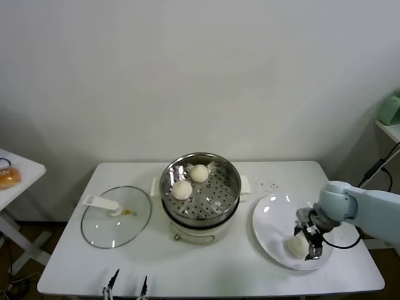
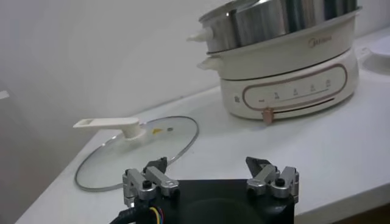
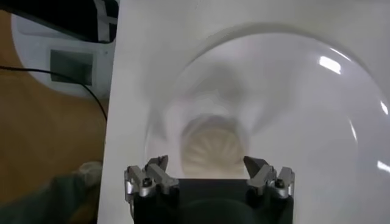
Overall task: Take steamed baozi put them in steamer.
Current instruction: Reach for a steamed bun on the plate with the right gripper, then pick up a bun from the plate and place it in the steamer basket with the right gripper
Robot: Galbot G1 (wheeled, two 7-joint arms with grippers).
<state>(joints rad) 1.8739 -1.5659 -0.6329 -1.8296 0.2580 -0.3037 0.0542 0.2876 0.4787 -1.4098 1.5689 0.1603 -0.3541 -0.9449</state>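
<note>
The steamer (image 1: 232, 181) stands mid-table on its cream pot base (image 2: 292, 79), and its steel wall (image 2: 274, 18) also shows in the left wrist view. Two steamed baozi (image 1: 199, 173) (image 1: 182, 189) lie on its perforated floor. A third baozi (image 1: 292, 245) sits on the white plate (image 1: 269, 225) at the right. My right gripper (image 1: 307, 245) is down over it, open, with a fingertip on either side of the pleated bun (image 3: 214, 146) and small gaps between. My left gripper (image 1: 126, 284) is parked open at the table's front edge, holding nothing.
The glass lid (image 1: 115, 215) with a white handle lies flat, left of the steamer. A small side table carrying an orange item (image 1: 7, 177) stands at far left. A shelf with a green object (image 1: 390, 109) and a black cable are at far right.
</note>
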